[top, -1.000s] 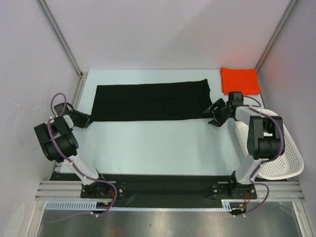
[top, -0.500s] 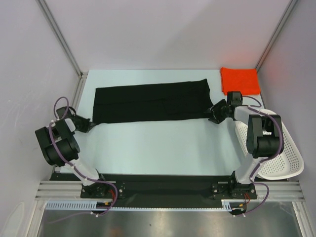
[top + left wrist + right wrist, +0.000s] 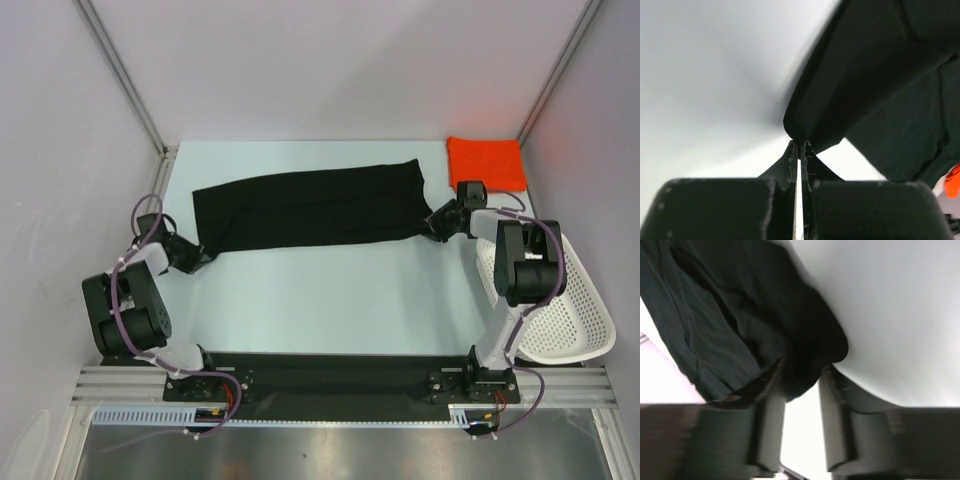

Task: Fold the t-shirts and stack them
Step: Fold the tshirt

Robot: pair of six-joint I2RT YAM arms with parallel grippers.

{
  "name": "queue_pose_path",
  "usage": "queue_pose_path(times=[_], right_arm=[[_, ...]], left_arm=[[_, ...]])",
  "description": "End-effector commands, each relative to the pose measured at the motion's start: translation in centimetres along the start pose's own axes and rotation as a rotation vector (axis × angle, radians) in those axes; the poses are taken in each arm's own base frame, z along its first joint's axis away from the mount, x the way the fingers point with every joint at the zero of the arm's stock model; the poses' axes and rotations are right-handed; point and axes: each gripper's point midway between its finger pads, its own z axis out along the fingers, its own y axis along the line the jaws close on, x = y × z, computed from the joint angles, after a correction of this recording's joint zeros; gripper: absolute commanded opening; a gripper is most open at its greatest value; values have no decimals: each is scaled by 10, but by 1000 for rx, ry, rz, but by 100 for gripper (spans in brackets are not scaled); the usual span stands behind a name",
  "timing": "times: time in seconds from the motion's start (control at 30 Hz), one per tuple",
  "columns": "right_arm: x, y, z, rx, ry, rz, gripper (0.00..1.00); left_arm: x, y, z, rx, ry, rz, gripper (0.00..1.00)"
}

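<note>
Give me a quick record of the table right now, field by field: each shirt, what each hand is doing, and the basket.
black shirt: folded in a long band across the middle of the table, left near corner pulled toward the left arm
orange shirt: folded, far right corner, apart from the black one
left hand: shut on the black shirt's left corner
right hand: fingers on either side of the black shirt's bunched right end; whether they grip it is unclear
basket: white mesh, right edge, beside the right arm
fold: black shirt folded lengthwise, next fold not yet made
stack: not yet made
</note>
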Motion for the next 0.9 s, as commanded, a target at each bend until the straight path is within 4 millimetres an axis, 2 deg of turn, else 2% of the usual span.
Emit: queue_pose_path(times=[0.0,0.07,0.1,0.2,0.33,0.37,0.4,0.5,0.6,0.63,0.7,0.73,0.77,0.87], right_arm=[[-21,17,15,-38,-60,-67,31],[-27,22,22,-45,-67,-81,26],[-30,24,24,-53,-72,-86,20],[-43,36,31,-60,-107,-115,15],[-62,59,41,-92,-145,-194,15],[-67,57,49,-78,-150,-226,15],[-78,73,47,-99,-178,-249,15],[-98,96,54,-134,-217,-291,15],[-108,107,59,-146,-235,-313,15],[-113,111,65,-153,-242,-330,15],[-117,115,72,-159,-241,-344,15],[-120,119,78,-168,-245,-344,15],[-120,120,82,-179,-239,-341,15],[-127,130,93,-209,-247,-341,15]], left_arm=[[17,0,-12,-24,2,67,0],[29,-5,-15,-15,16,94,0],[33,-5,-16,-20,24,101,0],[42,-3,-24,-24,27,113,0],[62,-1,-32,-20,54,146,0],[70,3,-34,-33,72,158,0],[75,0,-38,-24,71,170,0],[103,-3,-47,-5,103,216,0],[143,-6,-54,7,170,290,0],[162,-10,-60,28,199,348,0],[183,-6,-66,16,227,391,0],[202,-6,-71,30,256,458,0],[209,-6,-76,40,257,489,0],[244,5,-86,52,335,585,0]])
